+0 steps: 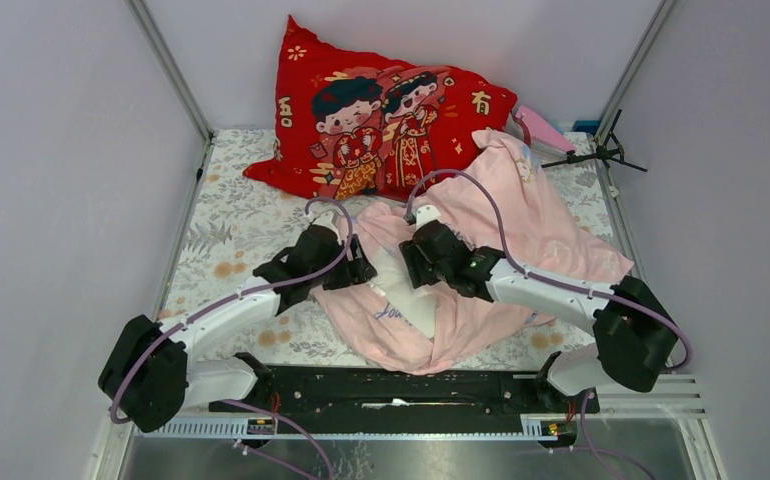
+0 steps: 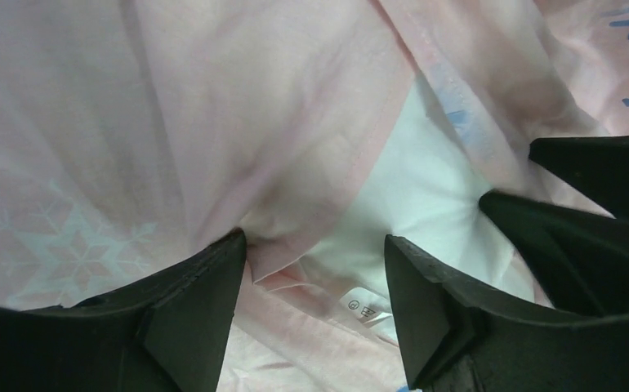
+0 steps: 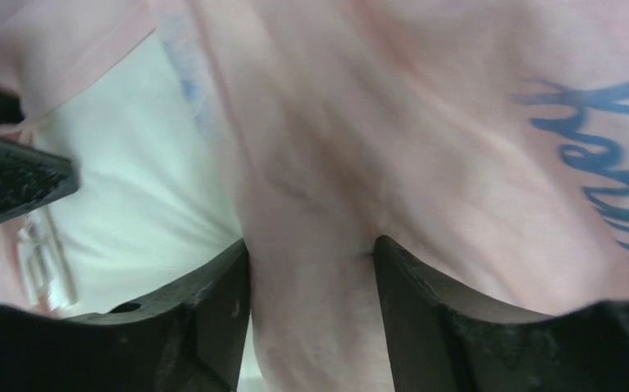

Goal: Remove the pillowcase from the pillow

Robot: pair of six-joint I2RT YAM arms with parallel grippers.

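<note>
The pale pink pillowcase (image 1: pixel 521 225) lies crumpled across the middle and right of the table. The cream-white pillow (image 1: pixel 408 290) shows through its open mouth between the two grippers. My left gripper (image 1: pixel 359 268) is at the left side of the opening. In the left wrist view it (image 2: pixel 315 245) is open, its fingertips (image 2: pixel 231 249) pressing on the pink hem (image 2: pixel 295 147), with the white pillow (image 2: pixel 409 188) and its care label between the jaws. My right gripper (image 1: pixel 413 262) is at the right side of the opening. In the right wrist view it (image 3: pixel 311 249) is open around a thick fold of pink pillowcase (image 3: pixel 311 310). The pillow (image 3: pixel 131 180) shows to its left.
A red cushion (image 1: pixel 381 120) printed with a cartoon couple leans against the back wall. A black stand (image 1: pixel 601 152) is at the back right. The table has a floral cloth (image 1: pixel 231 230). Grey walls close in both sides.
</note>
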